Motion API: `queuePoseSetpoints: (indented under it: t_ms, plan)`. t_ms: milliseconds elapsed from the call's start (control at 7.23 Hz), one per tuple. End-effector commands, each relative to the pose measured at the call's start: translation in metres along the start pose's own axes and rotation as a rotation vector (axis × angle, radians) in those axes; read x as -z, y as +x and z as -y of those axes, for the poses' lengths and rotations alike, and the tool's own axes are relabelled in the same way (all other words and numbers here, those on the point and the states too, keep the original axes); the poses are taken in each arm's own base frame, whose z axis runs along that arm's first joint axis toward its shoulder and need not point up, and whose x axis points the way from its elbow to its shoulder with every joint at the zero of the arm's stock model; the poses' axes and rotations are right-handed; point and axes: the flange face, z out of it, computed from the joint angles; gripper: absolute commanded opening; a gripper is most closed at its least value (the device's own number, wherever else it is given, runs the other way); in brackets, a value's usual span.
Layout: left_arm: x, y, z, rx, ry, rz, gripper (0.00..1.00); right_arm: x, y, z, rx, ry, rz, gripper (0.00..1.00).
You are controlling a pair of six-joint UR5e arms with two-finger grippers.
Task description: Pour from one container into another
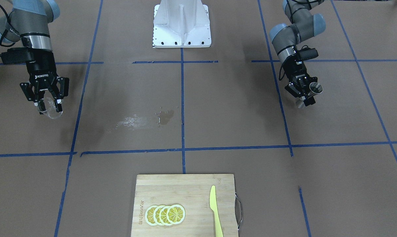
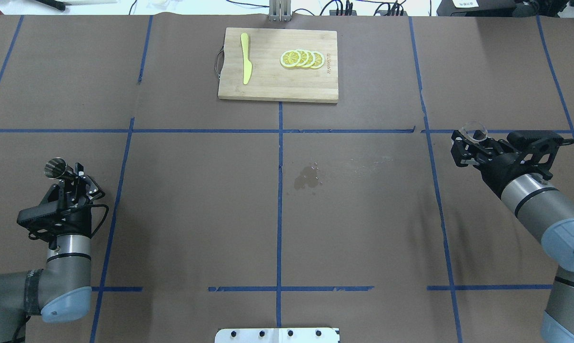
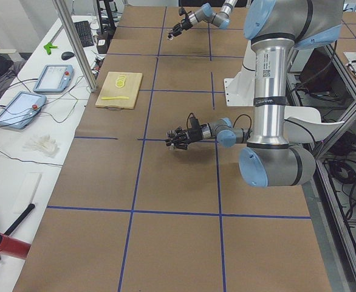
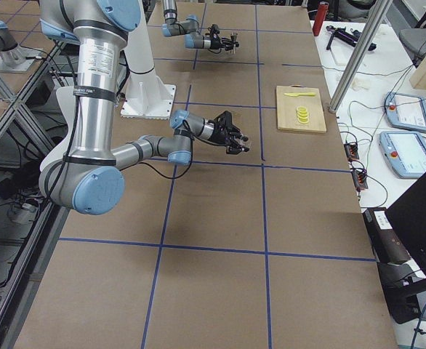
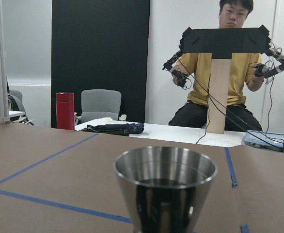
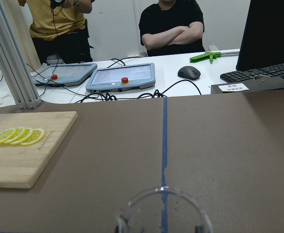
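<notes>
Jigger is gripped tight in the left gripper at the table's left. Cup is clamped in the right gripper, far right, well apart. They should be brought together, the cup kept level and the jigger tipped slowly. Spill risk is suggested by the wet patch.

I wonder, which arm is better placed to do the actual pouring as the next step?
Left. The left gripper is shut on the metal jigger, held mouth up, while the right gripper holds the receiving glass cup. They are far apart, so both probably need to close in first.
</notes>
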Motion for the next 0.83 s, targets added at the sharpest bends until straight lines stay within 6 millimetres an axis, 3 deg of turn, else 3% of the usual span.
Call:
queuePoseSetpoints:
  t_ms: [0, 692]
  plan:
    - [-0.0005, -0.0013, -0.0074, -0.013, -0.001, 0.001, 0.1, -0.0001, 0.0001, -0.0004, 0.001, -0.001, 0.0, 0.0]
    - [-0.0003, -0.0018, -0.0094, -0.018, -0.001, 0.001, 0.32, -0.0005, 0.0006, -0.0009, 0.001, -0.001, -0.001, 0.0]
